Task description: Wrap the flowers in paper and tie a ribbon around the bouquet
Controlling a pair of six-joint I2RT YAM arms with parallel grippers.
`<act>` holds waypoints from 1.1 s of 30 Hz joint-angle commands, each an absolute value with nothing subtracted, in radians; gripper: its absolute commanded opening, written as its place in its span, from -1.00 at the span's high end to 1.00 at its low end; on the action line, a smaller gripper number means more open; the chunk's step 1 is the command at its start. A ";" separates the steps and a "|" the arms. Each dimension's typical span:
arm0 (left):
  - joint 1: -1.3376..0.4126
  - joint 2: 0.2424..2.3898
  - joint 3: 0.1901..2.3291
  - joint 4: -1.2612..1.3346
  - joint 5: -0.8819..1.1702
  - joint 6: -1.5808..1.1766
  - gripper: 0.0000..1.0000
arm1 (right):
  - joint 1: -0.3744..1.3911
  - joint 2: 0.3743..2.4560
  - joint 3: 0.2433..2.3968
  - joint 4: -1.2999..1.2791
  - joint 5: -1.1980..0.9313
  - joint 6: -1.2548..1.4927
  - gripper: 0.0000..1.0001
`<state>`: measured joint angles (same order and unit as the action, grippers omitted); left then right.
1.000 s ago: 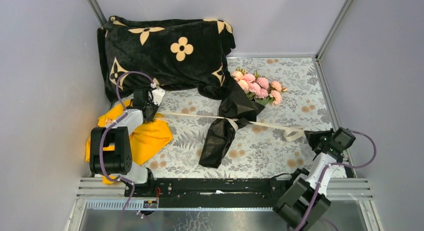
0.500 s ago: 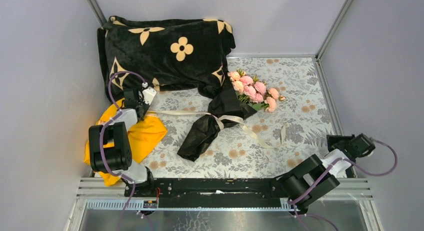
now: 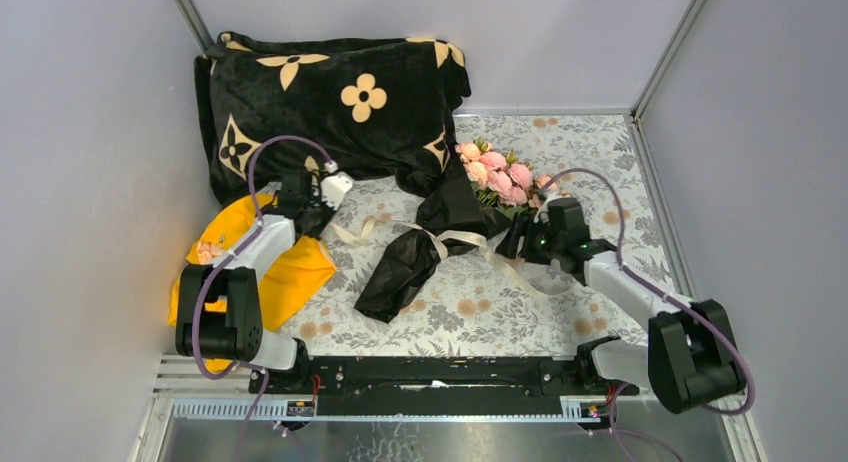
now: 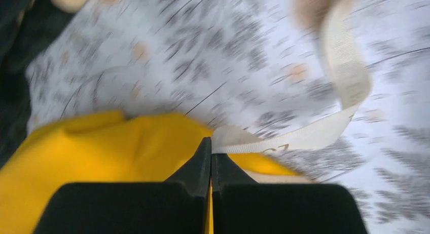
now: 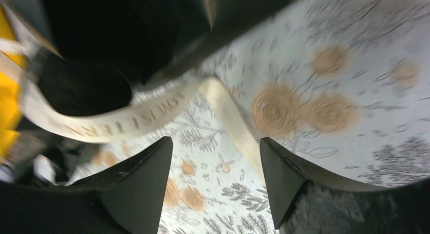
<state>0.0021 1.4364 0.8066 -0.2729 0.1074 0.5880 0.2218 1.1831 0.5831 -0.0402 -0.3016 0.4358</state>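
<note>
The bouquet lies slanted across the middle of the table: pink flowers (image 3: 498, 172) top a crinkled black paper cone (image 3: 405, 267). The cream ribbon (image 3: 440, 240) is knotted round the cone's middle. Its left end runs slack to my left gripper (image 3: 322, 220). In the left wrist view that gripper (image 4: 211, 143) is shut on the ribbon (image 4: 304, 135), above yellow cloth. My right gripper (image 3: 510, 244) is just right of the knot. In the right wrist view it (image 5: 215, 143) is open, with printed ribbon strips (image 5: 127, 117) and the black paper (image 5: 101, 41) ahead and nothing between the fingers.
A black plush blanket (image 3: 330, 102) with tan flower marks fills the back left, touching the bouquet's top. A yellow cloth (image 3: 285, 272) lies under my left arm. The floral tablecloth (image 3: 600, 182) is walled in by grey panels on three sides.
My right gripper let go of the ribbon's right end, swung back, then reached in to the bouquet with open jaws. The ribbon went slack and the bouquet slid left. My left gripper shifted right.
</note>
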 commanded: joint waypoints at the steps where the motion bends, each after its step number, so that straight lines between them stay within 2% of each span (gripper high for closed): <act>1: -0.152 1.437 0.884 -0.393 0.192 0.506 1.00 | 0.357 1.262 0.556 -0.018 -0.187 0.352 -0.48; 7: -0.234 1.486 0.894 -0.398 0.177 0.471 1.00 | 0.390 1.318 0.476 0.210 -0.220 0.294 -0.49; 19: -0.320 1.523 0.886 -0.413 0.201 0.421 1.00 | 0.461 1.408 0.457 0.524 -0.225 0.228 -0.50; 27: -0.333 1.526 0.911 -0.437 0.231 0.409 1.00 | 0.463 1.475 0.446 0.641 -0.278 0.217 -0.40; 28: -0.333 1.526 0.916 -0.440 0.235 0.408 1.00 | 0.462 1.483 0.444 0.657 -0.284 0.221 -0.37; 30: -0.333 1.527 0.924 -0.443 0.236 0.407 1.00 | 0.463 1.492 0.431 0.711 -0.289 0.227 -0.18; 31: -0.333 1.530 0.925 -0.446 0.234 0.406 1.00 | 0.463 1.494 0.420 0.741 -0.288 0.231 0.00; 33: -0.333 1.534 0.930 -0.453 0.231 0.405 1.00 | 0.463 1.480 0.410 0.761 -0.249 0.238 0.52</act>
